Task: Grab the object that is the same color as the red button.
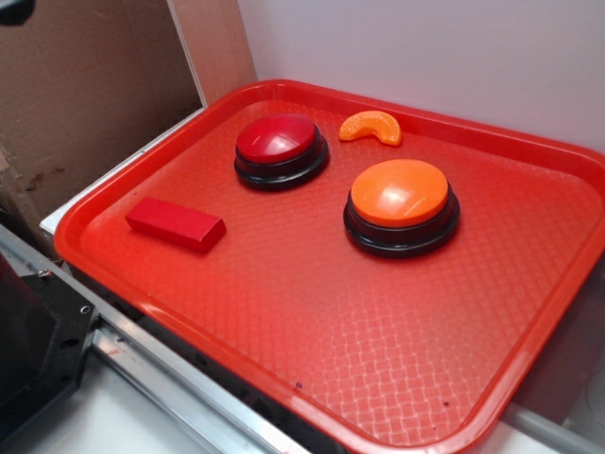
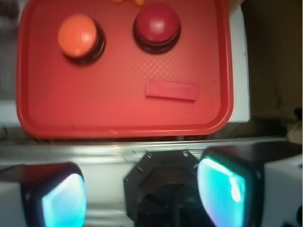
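Red block (image 2: 171, 90) flat on tray (image 2: 118, 120); hand (image 2: 142, 194) apart, fingers spread

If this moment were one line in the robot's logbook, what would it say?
stage: not yet grabbed | gripper: open, empty, off the tray | target: red block lying flat near red button

The exterior view looks down at an angle from close by, taking in nearly the whole tray (image 1: 312, 331) with a wall beyond. The wrist view looks straight down from higher up, well back from the tray (image 2: 123, 118), fingertips (image 2: 64, 201) at its near edge. Both views share the tray, the red button (image 1: 281, 144) (image 2: 157, 23) and the orange button (image 1: 401, 194) (image 2: 78, 35).
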Tool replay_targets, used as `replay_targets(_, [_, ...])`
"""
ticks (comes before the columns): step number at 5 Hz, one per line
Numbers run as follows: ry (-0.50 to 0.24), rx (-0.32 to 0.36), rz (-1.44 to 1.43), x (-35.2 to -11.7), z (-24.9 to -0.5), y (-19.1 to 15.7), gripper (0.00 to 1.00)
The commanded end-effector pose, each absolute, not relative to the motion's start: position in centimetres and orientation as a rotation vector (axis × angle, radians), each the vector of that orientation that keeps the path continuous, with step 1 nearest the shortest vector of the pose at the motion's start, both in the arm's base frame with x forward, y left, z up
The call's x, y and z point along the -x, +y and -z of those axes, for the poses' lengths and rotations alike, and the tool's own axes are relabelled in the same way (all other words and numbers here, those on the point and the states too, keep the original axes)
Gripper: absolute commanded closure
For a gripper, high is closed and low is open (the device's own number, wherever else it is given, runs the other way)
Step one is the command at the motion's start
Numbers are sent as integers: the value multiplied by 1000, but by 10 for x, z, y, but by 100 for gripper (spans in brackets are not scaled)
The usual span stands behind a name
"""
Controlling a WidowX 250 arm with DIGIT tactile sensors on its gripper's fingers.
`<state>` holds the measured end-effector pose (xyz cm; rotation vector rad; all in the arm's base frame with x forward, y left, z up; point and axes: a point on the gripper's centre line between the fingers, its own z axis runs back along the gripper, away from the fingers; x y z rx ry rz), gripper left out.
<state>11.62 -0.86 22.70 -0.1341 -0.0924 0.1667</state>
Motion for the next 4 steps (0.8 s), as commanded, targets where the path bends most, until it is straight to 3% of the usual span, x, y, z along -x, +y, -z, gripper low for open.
replay_targets(1, [-62, 173, -514, -133, -209, 2, 0])
replay_targets(3, [-47, 249, -1021, -148, -170, 18, 0])
replay_targets(4, [-2, 332, -1278, -155, -148, 25, 0])
